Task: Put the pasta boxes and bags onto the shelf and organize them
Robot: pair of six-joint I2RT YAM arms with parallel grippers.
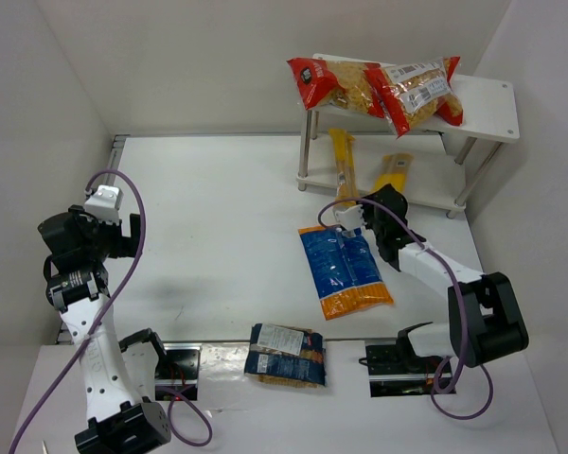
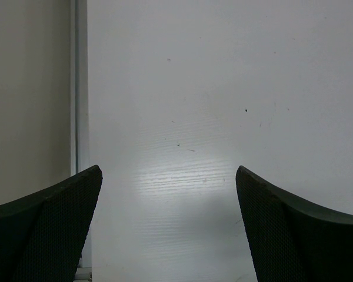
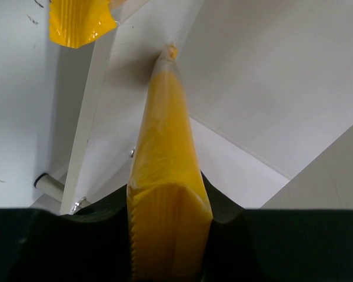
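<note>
White tabletop point(image 1: 218, 218) and white walls surround you, with the shelf point(image 1: 488, 99) at the far right. Your right gripper point(image 3: 167, 226) is clamped on a yellow spaghetti pack point(image 3: 165, 153) whose far tip reaches the lower board, apparently touching it. You're mid-placement. I judge the next move calls for sliding it further in beside the other pack point(image 1: 343, 161), then releasing. Your left gripper point(image 2: 170, 229) hangs spread over the tabletop.

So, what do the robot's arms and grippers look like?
The left arm and right arm have white links with black joints; a purple cable loops along each. The left gripper has black fingers with a fine mesh texture; the right gripper is black too.
</note>
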